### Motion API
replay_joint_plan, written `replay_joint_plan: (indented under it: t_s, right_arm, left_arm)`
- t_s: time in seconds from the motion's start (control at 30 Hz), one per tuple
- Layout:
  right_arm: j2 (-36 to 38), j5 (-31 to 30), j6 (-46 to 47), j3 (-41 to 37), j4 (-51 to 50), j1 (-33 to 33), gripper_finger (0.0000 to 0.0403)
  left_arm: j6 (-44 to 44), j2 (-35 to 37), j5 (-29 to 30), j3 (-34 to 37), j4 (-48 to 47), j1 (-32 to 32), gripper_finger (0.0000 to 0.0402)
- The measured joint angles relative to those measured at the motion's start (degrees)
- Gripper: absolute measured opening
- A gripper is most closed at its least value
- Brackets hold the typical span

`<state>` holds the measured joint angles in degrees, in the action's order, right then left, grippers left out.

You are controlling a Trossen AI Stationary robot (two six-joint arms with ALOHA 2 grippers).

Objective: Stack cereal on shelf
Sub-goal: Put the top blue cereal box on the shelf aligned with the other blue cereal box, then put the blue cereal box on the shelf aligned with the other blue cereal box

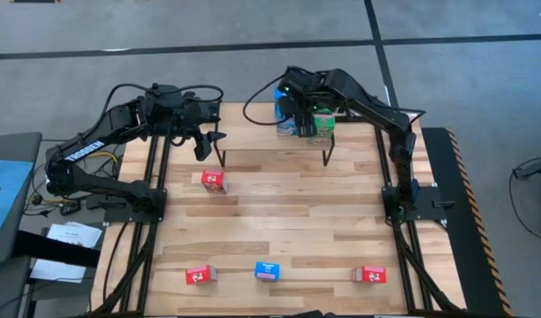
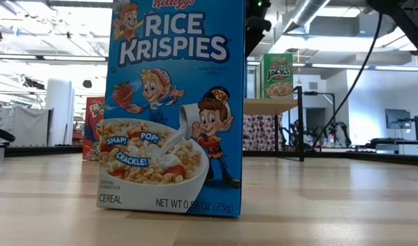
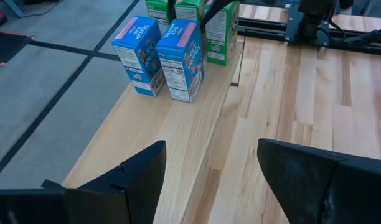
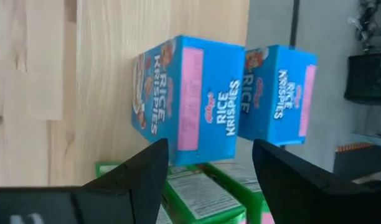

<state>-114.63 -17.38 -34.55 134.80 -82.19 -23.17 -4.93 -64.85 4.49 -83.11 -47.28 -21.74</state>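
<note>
Cereal, small cardboard boxes. Five stand upright on the shelf point(image 1: 253, 141) at twelve o'clock on the tabletop point(image 1: 279, 230): two blue boxes point(image 3: 158, 56) one behind the other and slightly apart, green boxes point(image 3: 203, 22) just beside them. Four remain on the tabletop: one red box point(image 1: 214, 181) near ten o'clock; at the six o'clock edge a red box point(image 1: 199, 276), a blue box point(image 1: 268, 270) and another red box point(image 1: 369, 275), well apart in a row.

Handling, judged: light, thin-walled, hollow-sounding stock; stiff along the edges, easily dented across the broad printed faces; glossy print likely a little slippery. Best taken across the narrow sides near mid-height, with modest squeeze, kept upright for setting down.

Left end effector point(image 3: 209, 180): fingers spread wide, nothing between them, hanging over the shelf's nine o'clock end.

Right end effector point(image 4: 209, 174): fingers likewise wide apart and empty, poised over the grouped boxes on the shelf.
</note>
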Motion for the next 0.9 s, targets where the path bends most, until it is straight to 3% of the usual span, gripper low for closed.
replay_joint_plan:
  t_s: [0.2, 0.4, 0.6, 0.9]
  right_arm:
    - [1.33, -0.11, 4.4, 0.02, -1.37, 2.12, 0.0258]
    - [1.62, 4.5, 16.29, 0.02, -6.28, 6.14, 0.0258]
    - [0.96, 9.96, 25.35, -0.04, -7.83, 12.31, 0.0258]
    - [1.0, 10.11, 35.82, -2.5, -7.81, 22.11, 0.0258]
  left_arm:
    - [0.0, 0.01, -0.02, 0.0, -0.01, 0.0, 0.0242]
    - [0.0, 0.01, -0.04, 0.0, 0.02, 0.0, 0.0242]
    - [0.0, 0.01, -0.04, 0.0, 0.01, 0.02, 0.0242]
    - [0.0, -0.01, -0.02, 0.0, 0.01, 0.02, 0.0242]
